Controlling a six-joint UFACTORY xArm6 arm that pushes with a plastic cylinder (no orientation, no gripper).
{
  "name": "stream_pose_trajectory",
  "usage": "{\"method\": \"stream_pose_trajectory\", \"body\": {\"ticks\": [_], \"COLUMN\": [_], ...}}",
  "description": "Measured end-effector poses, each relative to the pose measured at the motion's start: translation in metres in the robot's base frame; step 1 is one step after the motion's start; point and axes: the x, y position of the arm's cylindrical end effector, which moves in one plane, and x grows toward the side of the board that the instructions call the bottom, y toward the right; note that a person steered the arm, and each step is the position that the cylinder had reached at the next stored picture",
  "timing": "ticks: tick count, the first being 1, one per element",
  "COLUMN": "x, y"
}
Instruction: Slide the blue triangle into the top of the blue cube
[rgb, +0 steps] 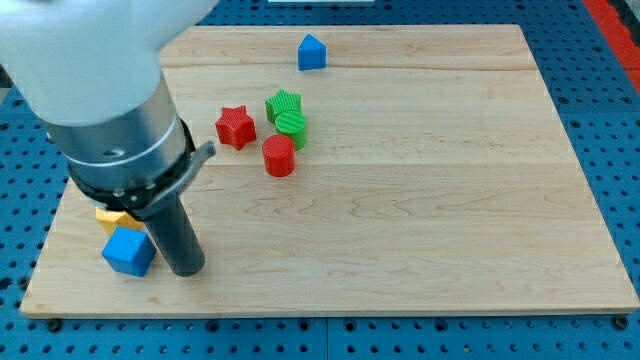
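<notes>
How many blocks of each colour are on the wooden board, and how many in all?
Blue: 2, the blue triangle and the blue cube
Red: 2, the red star and the red cylinder
Green: 2, the green star and the green cylinder
Yellow: 1, the yellow block, partly hidden
Total: 7

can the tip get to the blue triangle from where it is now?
Probably yes. My tip sits beside the blue cube at bottom left; the blue triangle stands alone at the top, with bare board left of the red star.
</notes>
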Motion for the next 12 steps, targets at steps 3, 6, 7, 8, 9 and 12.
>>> {"method": "stream_pose_trajectory", "body": {"ticks": [3, 6, 7, 8, 9, 12], "x": [-0.044, -0.335, -0.341, -0.323, -0.276, -0.211], "y": [0.250, 0.255, 0.160, 0.081, 0.027, -0.002]}}
